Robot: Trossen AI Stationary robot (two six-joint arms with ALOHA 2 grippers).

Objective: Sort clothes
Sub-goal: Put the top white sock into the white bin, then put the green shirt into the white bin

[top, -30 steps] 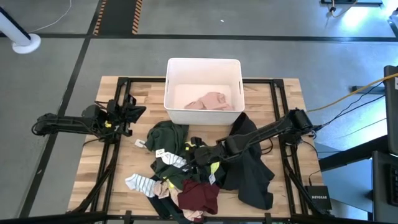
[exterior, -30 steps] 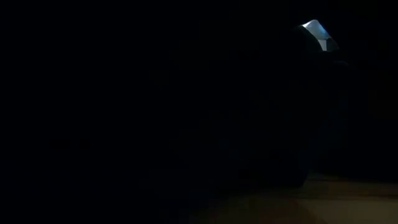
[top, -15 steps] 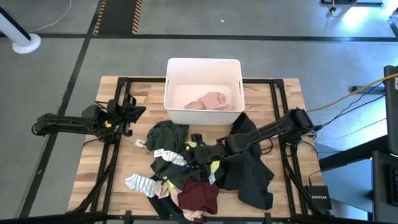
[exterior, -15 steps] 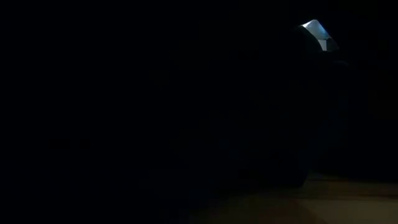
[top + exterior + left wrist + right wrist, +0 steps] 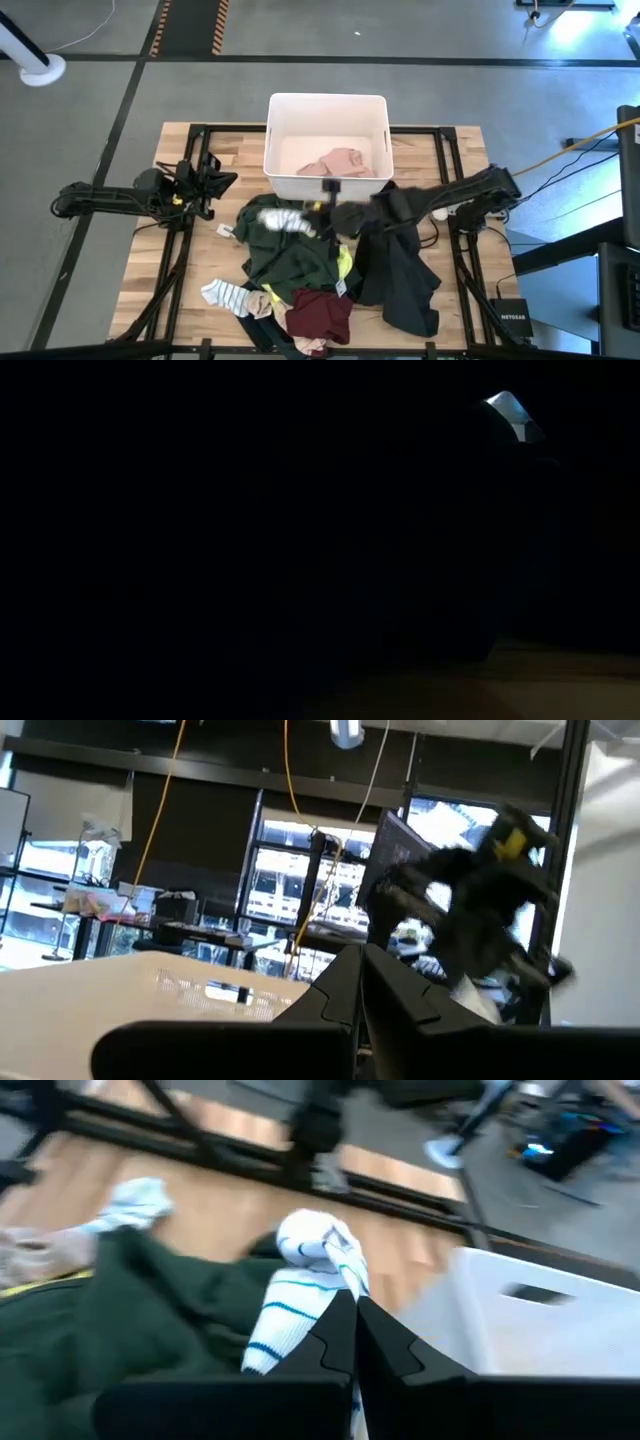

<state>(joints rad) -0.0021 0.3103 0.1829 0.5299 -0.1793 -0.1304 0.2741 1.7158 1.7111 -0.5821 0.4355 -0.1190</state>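
My right gripper (image 5: 322,212) is raised over the clothes pile, just in front of the white bin (image 5: 327,100), and is shut on a white sock with blue-green stripes (image 5: 305,1270). Under it lies the dark green garment (image 5: 290,258), with a black one (image 5: 400,275) to its right, a yellow bit (image 5: 346,265) and a maroon one (image 5: 320,312). Another striped sock (image 5: 224,294) lies on the table near the front. A pink garment (image 5: 337,162) lies in the bin. My left gripper (image 5: 218,181) waits shut at the table's left. My right gripper pinches the striped sock between its two fingers at a bunched fold (image 5: 345,1288) partway along it. The fingers come slanting down from the table's right side. The sock is lifted, one end bunched past the fingertips and the rest (image 5: 265,1345) drooping beside them over the green garment.
The bin's white wall (image 5: 540,1320) stands close by the right gripper. Black frame bars (image 5: 440,150) run over the wooden table top. The low view is dark and shows only a faint strip of the table.
My right gripper has shut on the striped sock in the pile, then risen and gone toward the table's far edge and the bin. The sock has come up off the dark green garment with it.
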